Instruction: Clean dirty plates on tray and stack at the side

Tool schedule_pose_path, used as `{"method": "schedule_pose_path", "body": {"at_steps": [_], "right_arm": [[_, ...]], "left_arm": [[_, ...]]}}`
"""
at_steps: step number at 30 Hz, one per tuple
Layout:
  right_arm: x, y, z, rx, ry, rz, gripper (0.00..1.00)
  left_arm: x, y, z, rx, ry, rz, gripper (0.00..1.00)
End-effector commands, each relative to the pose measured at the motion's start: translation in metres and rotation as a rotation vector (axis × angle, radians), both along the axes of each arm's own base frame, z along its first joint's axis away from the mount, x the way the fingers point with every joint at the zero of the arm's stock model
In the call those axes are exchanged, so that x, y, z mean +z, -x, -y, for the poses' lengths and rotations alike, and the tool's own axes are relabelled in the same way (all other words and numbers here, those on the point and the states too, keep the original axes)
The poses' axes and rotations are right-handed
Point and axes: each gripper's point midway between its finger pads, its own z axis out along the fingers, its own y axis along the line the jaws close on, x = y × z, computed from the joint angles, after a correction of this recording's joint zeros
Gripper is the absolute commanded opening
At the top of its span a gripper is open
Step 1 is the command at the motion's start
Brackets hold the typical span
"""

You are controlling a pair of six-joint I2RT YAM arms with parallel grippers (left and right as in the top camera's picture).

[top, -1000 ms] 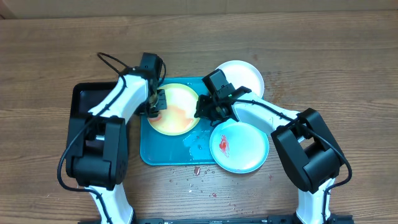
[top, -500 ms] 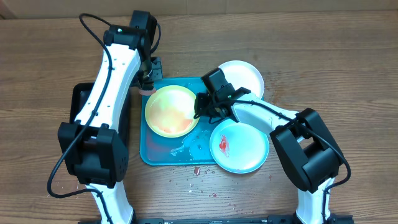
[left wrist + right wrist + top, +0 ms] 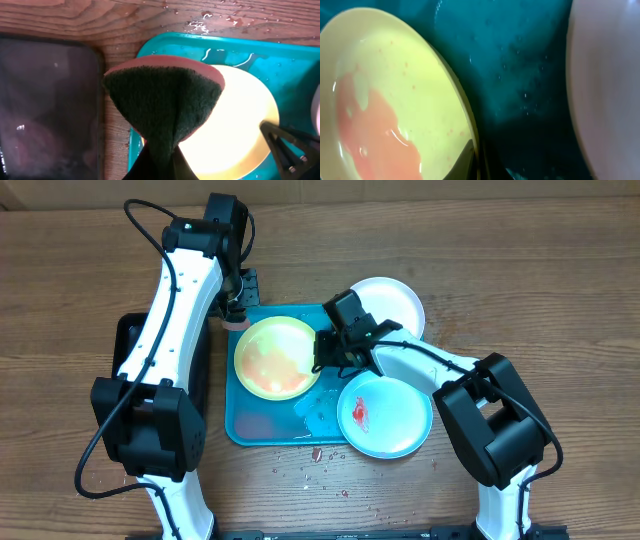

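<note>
A plate with a yellow-green rim [image 3: 274, 358] lies on the turquoise tray [image 3: 250, 425], with pale orange sauce smeared in it [image 3: 375, 135]. My right gripper [image 3: 322, 352] is shut on this plate's right rim [image 3: 470, 125]. My left gripper [image 3: 236, 312] hovers over the tray's back left corner, shut on a sponge [image 3: 165, 102] with a dark green face and a pink back. A white plate with a red sauce smear [image 3: 385, 415] rests on the tray's front right corner. Another white plate [image 3: 392, 302] sits on the tray's back right corner, with no smear showing.
A narrow black tray [image 3: 128, 345] lies left of the turquoise one, under my left arm. Water pools on the turquoise tray [image 3: 312, 412]. Red specks and droplets dot the wooden table [image 3: 315, 465] in front of it.
My left gripper lifted the sponge off the yellow-green plate and swung to the tray's back left corner. The right gripper stayed at the plate's rim.
</note>
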Motion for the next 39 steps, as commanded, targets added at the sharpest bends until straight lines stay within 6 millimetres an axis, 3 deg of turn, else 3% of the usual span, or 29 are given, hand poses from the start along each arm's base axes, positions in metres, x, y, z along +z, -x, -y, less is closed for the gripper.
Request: {"method": "schedule_pose_path", "body": {"at_steps": [1,8,14,20,25,39], "right_arm": [[0.020,0.008,0.003,0.018,0.013,0.000,0.04],[0.099,0.012,0.036,-0.057,0.114,0.152,0.04],[0.132,0.018,0.070,-0.133,0.359,0.322,0.04],[0.142,0.034,0.076,-0.156,0.556,0.438,0.04],[0.163,0.041,0.073,-0.174,0.684,0.590,0.04],[0.260,0.061,0.083,-0.362,1.030,1.105,0.04]], "left_arm": [[-0.003,0.003,0.005,-0.021,0.040,-0.019,0.04],[-0.005,0.006,0.012,-0.036,0.083,-0.031,0.04],[-0.005,0.002,0.013,-0.037,0.085,-0.014,0.04],[-0.005,0.001,0.013,-0.036,0.086,-0.011,0.04],[-0.005,0.001,0.013,-0.036,0.085,-0.012,0.04],[-0.005,0.001,0.013,-0.037,0.085,-0.011,0.04]]}}
